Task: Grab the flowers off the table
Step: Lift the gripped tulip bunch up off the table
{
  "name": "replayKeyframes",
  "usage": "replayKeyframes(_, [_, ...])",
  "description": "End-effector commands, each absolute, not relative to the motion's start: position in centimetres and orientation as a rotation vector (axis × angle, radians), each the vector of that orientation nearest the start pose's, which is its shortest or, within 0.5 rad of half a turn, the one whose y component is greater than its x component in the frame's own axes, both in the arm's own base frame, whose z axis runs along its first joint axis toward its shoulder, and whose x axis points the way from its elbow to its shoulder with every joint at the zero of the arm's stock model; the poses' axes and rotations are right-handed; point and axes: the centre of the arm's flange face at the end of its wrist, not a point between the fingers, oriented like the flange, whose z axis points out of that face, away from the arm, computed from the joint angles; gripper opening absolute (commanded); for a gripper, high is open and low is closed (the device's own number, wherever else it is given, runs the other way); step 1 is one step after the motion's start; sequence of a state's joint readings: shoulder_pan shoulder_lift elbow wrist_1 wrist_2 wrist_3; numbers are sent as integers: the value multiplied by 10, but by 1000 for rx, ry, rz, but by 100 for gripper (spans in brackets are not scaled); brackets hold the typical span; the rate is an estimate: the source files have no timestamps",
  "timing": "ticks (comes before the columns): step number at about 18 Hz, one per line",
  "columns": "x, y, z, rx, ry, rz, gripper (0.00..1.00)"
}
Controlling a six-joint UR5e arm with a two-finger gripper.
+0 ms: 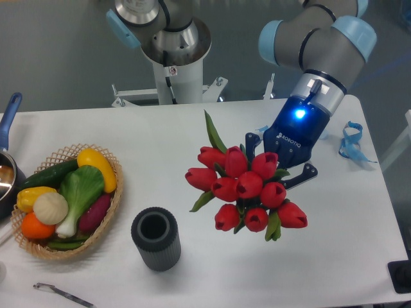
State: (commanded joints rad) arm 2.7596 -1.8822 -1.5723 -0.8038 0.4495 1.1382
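The flowers (pixel 247 189), a bunch of red tulips with green leaves, hang in the air above the white table (pixel 192 135), their heads turned toward the camera. My gripper (pixel 280 168) sits behind the bunch to the right, shut on the stems, which the blooms hide. One long leaf sticks up at the bunch's top left.
A dark grey ribbed cylinder vase (pixel 155 238) stands left of the bunch. A wicker basket (pixel 38 247) of toy vegetables is at the far left, beside a pot with a blue handle (pixel 9 115). Blue ribbon (pixel 350 142) lies at the right edge. A metal tool (pixel 61 292) lies front left.
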Motion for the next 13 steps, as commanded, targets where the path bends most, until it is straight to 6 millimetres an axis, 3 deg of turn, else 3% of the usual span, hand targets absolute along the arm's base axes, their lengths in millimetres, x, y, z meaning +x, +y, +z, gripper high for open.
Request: replayKeyframes(13, [-485,437,457,-1953,245,-61,24])
